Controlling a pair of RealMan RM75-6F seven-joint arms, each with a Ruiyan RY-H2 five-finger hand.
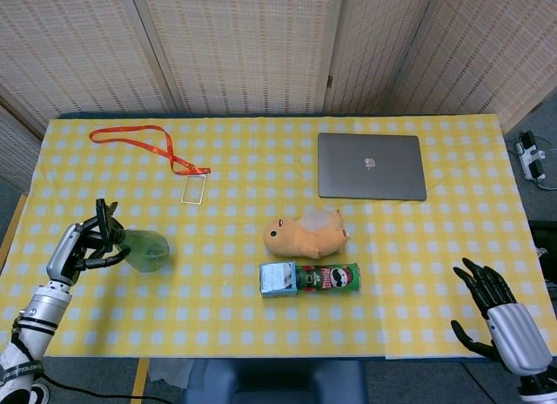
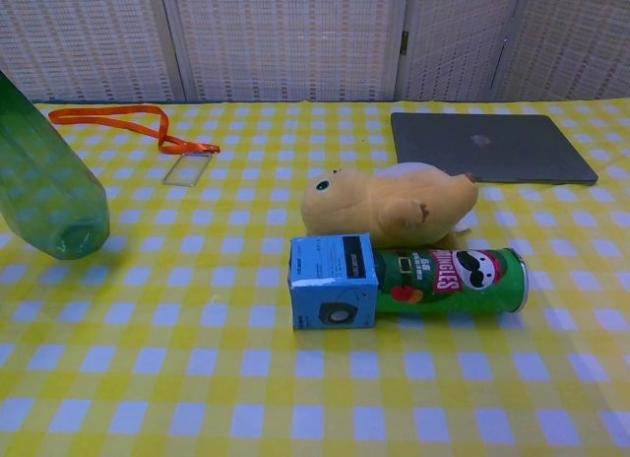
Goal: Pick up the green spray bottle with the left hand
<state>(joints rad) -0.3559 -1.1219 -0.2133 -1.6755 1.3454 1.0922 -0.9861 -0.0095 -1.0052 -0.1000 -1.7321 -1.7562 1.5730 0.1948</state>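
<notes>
The green spray bottle (image 1: 146, 250) is translucent green and is held at the table's left edge; in the chest view the green spray bottle (image 2: 47, 191) fills the left edge, tilted with its base toward the camera. My left hand (image 1: 83, 249) grips its neck end, fingers wrapped round it. My right hand (image 1: 496, 306) hangs off the table's near right corner, fingers spread, holding nothing. Neither hand shows in the chest view.
A plush toy (image 1: 305, 233) lies mid-table, with a Pringles can (image 1: 326, 278) and a small blue box (image 1: 278, 279) just in front of it. A closed laptop (image 1: 372, 165) sits at the back right. An orange lanyard (image 1: 144, 146) with a clear badge (image 1: 193, 191) lies at the back left.
</notes>
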